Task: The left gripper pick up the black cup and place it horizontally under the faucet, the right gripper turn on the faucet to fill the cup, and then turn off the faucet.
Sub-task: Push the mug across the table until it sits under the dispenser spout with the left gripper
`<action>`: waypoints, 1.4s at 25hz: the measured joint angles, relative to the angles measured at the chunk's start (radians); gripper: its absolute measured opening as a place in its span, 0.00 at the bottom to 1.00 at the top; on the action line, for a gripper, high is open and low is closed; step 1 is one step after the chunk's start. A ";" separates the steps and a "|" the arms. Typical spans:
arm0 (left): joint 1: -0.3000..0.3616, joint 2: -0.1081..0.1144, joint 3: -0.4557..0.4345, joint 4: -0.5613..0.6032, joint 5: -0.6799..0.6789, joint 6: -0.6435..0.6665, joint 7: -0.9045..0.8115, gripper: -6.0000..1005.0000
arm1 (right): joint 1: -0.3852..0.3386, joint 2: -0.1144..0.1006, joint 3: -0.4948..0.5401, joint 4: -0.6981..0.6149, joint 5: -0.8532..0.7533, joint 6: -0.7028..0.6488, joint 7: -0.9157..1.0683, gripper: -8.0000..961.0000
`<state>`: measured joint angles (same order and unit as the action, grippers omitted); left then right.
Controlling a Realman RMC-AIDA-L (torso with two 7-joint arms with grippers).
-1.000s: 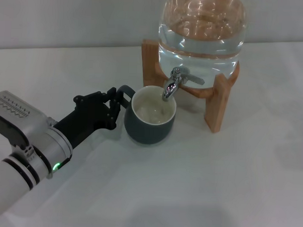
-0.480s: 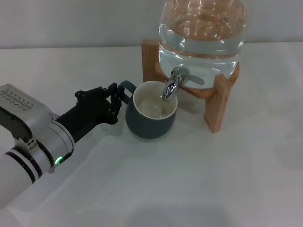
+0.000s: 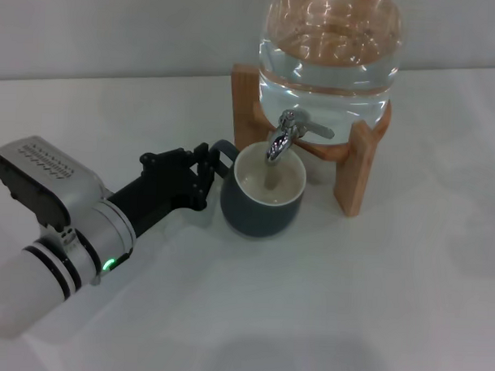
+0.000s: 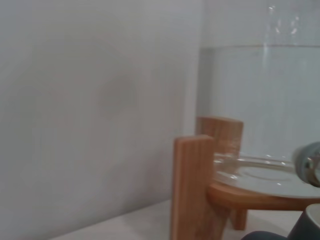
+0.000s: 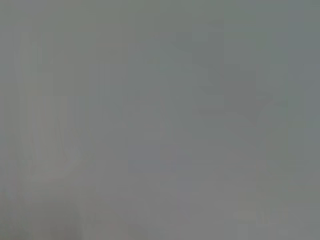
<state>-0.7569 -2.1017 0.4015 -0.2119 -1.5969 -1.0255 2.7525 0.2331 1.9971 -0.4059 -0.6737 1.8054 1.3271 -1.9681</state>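
The left gripper (image 3: 205,174) is clamped on the loop handle of the black cup (image 3: 262,201), which stands upright on the white table (image 3: 349,303) directly beneath the faucet (image 3: 283,136); its cream inside looks empty; just behind, the clear water jar (image 3: 329,54) sits in its wooden stand (image 3: 354,169), mostly full.

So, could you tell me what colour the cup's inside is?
Cream-white inside the cup, clearest in the head view.
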 joint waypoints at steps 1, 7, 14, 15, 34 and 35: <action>-0.001 0.000 0.000 -0.001 0.010 0.002 -0.008 0.14 | 0.000 0.000 0.000 0.000 0.000 0.000 0.000 0.87; 0.005 -0.002 0.000 -0.002 0.018 0.003 -0.017 0.14 | 0.000 0.000 -0.001 0.002 0.000 0.000 0.000 0.87; 0.017 -0.002 0.000 -0.009 0.019 0.003 -0.023 0.14 | -0.002 0.000 -0.001 0.002 0.000 0.001 0.000 0.87; 0.019 -0.002 0.000 -0.009 0.019 0.003 -0.024 0.14 | -0.002 0.000 0.000 0.002 0.000 0.002 0.000 0.87; 0.036 0.000 -0.022 -0.007 0.017 0.008 -0.025 0.14 | -0.008 0.000 0.002 -0.003 0.000 0.012 0.000 0.87; 0.036 0.000 -0.022 -0.007 0.016 0.010 -0.025 0.14 | -0.009 0.000 0.002 -0.002 0.000 0.012 0.000 0.87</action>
<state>-0.7209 -2.1016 0.3792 -0.2186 -1.5807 -1.0153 2.7274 0.2246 1.9970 -0.4034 -0.6756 1.8054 1.3393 -1.9680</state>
